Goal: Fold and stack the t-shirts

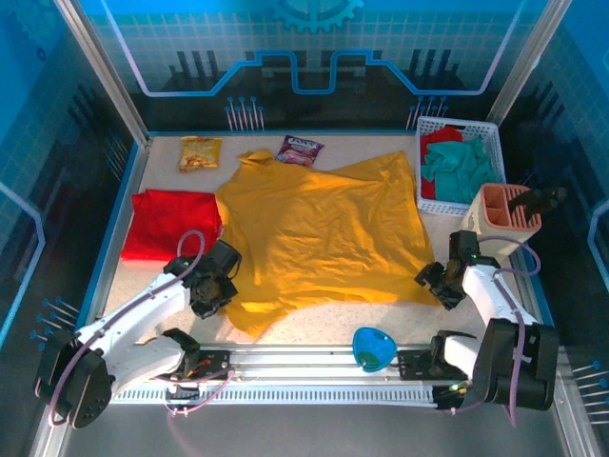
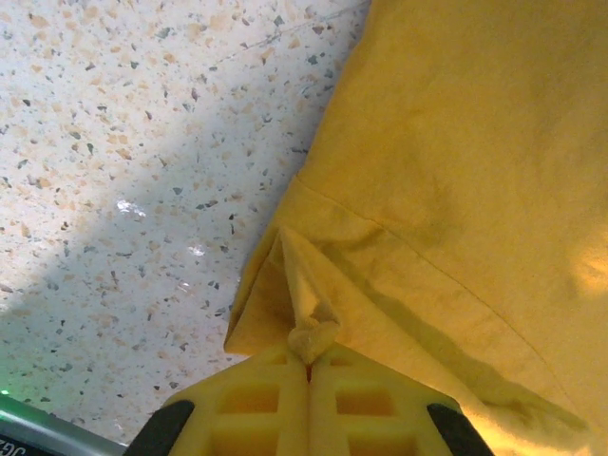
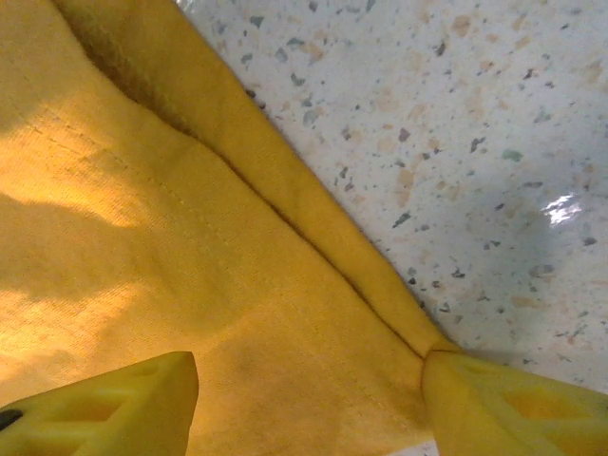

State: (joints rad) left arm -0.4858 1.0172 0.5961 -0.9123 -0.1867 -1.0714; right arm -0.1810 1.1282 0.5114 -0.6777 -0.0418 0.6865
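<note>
The mustard-yellow t-shirt [image 1: 324, 228] lies spread over the middle of the table. The red t-shirt [image 1: 171, 224] lies folded to its left. My left gripper [image 1: 221, 286] sits at the yellow shirt's lower left edge. In the left wrist view this gripper [image 2: 312, 353] is shut, pinching a small bunch of the yellow cloth [image 2: 456, 171]. My right gripper [image 1: 433, 281] is at the shirt's lower right corner. In the right wrist view it [image 3: 309, 389] stands open, its fingers either side of the hemmed corner [image 3: 142, 218], which lies flat on the table.
A white basket [image 1: 495, 133] at the back right holds red and teal cloths. A peach-coloured holder [image 1: 504, 217] stands just behind the right arm. Two snack packets [image 1: 199, 152] [image 1: 300, 149] lie at the back, and a blue bowl [image 1: 373, 347] sits between the arm bases.
</note>
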